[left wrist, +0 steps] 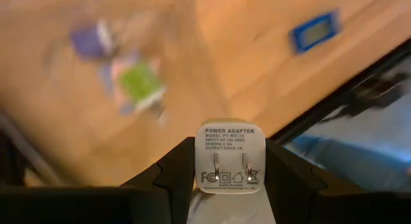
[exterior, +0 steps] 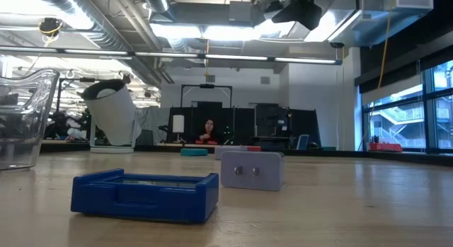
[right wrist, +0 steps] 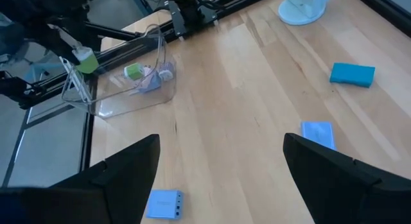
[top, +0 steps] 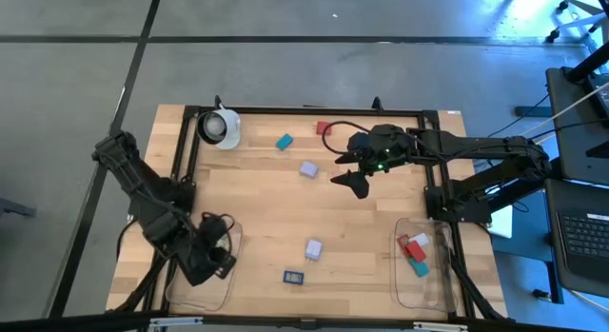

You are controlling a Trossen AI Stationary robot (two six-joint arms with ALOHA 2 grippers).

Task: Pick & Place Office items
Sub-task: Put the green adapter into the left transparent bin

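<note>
The wooden table [top: 352, 237] is the landmark. The right arm reaches over its far middle, the right gripper [top: 354, 170] hanging above the boards with jaws spread wide and nothing between them. The left gripper [top: 214, 256] sits over the clear tray [top: 228, 292] at the table's near-left corner, jaws clamped on a white power adapter [left wrist: 230, 158]. Small pieces lie scattered: a dark blue block [top: 293, 277] near the front edge, a lavender block [top: 314, 248] just behind it, a teal one [top: 284, 142] toward the back.
</note>
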